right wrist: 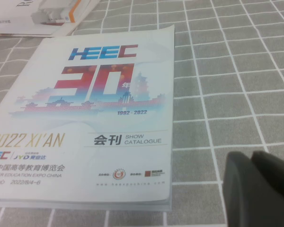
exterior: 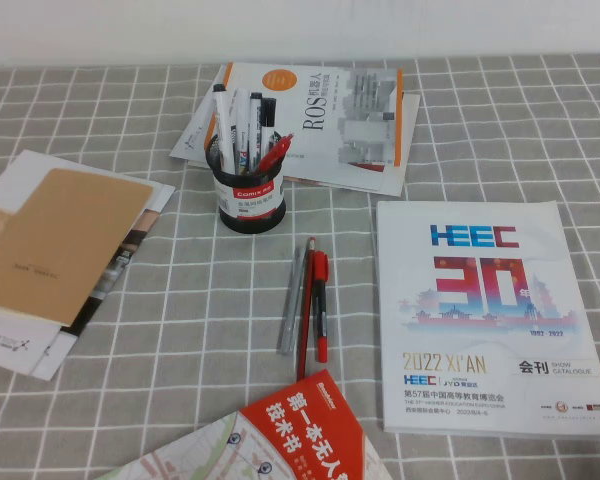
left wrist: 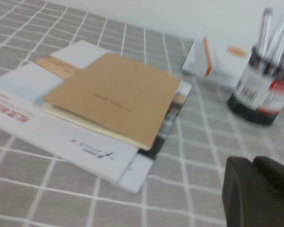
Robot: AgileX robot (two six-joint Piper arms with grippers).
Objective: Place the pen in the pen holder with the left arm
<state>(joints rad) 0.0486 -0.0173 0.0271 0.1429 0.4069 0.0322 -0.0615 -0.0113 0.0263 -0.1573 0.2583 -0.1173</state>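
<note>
Three pens lie side by side in the middle of the grey checked tablecloth (exterior: 460, 130), and the one that matters is the slim grey-silver pen (exterior: 292, 300) on the left of the trio, just beside a thin dark-red pen (exterior: 304, 310) and a red-and-black pen (exterior: 320, 305). Its long axis runs nearly straight away from the robot, tilted slightly, with its far end pointing toward the small black mesh pen holder (exterior: 246, 198) with a red label band, which stands near that end, already stocked with several markers. Only a sliver of the right gripper shows in the high view. The left gripper (left wrist: 258, 194) appears only as a dark blurred mass at the edge of its wrist view, above the cloth beside a tan notebook (left wrist: 116, 97) lying on white leaflets; that puts it on the left side of the table, so the pen likely lies to its right. Whether its jaws are apart, I cannot tell, and it grasps nothing visible. The right gripper (right wrist: 260, 189) sits likewise low beside the white HEEC show catalogue (right wrist: 99, 109), its state equally unreadable.
</note>
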